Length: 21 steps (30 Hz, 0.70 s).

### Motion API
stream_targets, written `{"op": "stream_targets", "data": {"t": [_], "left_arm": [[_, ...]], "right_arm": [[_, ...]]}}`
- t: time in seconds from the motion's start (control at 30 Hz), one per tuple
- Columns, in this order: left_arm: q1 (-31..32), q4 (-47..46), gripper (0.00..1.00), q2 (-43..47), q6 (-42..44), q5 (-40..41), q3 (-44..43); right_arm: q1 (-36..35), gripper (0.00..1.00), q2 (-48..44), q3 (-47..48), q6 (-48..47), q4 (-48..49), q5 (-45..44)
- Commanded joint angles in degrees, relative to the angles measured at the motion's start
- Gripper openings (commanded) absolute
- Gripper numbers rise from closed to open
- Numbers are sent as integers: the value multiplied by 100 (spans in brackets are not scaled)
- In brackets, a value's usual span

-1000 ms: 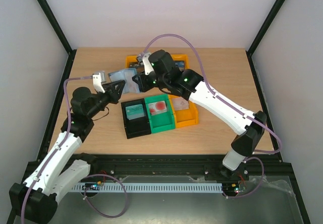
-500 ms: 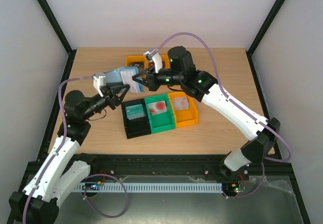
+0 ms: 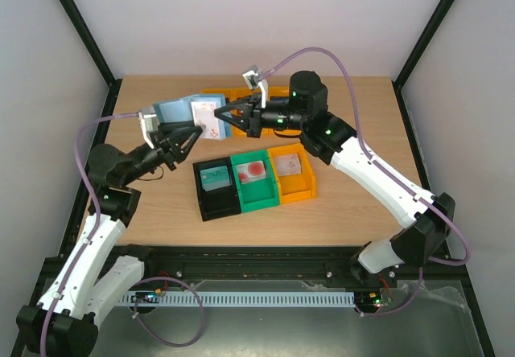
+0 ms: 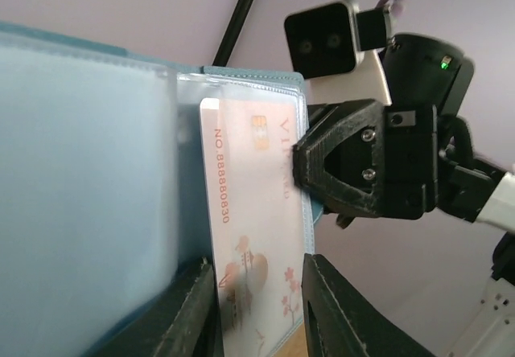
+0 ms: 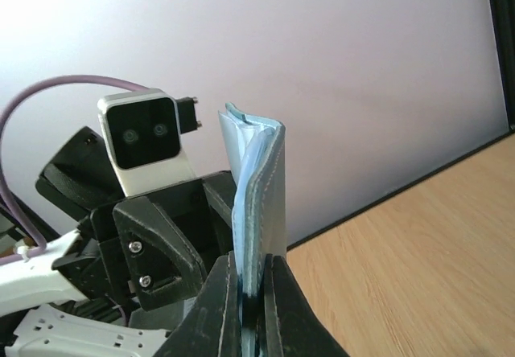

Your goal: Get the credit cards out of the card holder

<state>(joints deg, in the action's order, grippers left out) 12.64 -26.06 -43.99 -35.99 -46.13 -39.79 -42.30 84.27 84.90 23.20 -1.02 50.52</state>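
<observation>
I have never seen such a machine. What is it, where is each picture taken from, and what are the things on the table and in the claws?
These are two robot arms with two-finger grippers. One camera looks down from above; one sits on each wrist. On the table stand black, green and orange bins. The right gripper pinches a blue wallet held in the air; a card shows in its clear pocket. The left gripper straddles its lower edge; its grip is unclear.

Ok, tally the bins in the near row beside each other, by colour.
Black bin: 1
Green bin: 1
Orange bin: 1
Total: 3
</observation>
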Motion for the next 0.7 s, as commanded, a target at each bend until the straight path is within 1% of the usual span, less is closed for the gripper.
{"op": "stream_targets", "data": {"t": [0.0,0.13,0.3,0.43,0.53,0.67], "left_arm": [[203,-849,24,-10,-225,-1024,-313],[302,-719,4,-57,-55,-921,-356],[321,-499,3,4,34,-767,-351],[206,-220,3,148,76,-293,-327],[146,-100,3,243,198,-87,-265],[91,384,3,342,592,237,-264]], "right_arm": [[-92,2,218,120,227,757,94],[-94,2,294,153,348,887,-42],[-94,2,193,13,247,803,-40],[-56,2,30,-183,-38,622,40],[15,2,21,-161,-32,495,357],[21,2,-43,-111,-78,401,755]]}}
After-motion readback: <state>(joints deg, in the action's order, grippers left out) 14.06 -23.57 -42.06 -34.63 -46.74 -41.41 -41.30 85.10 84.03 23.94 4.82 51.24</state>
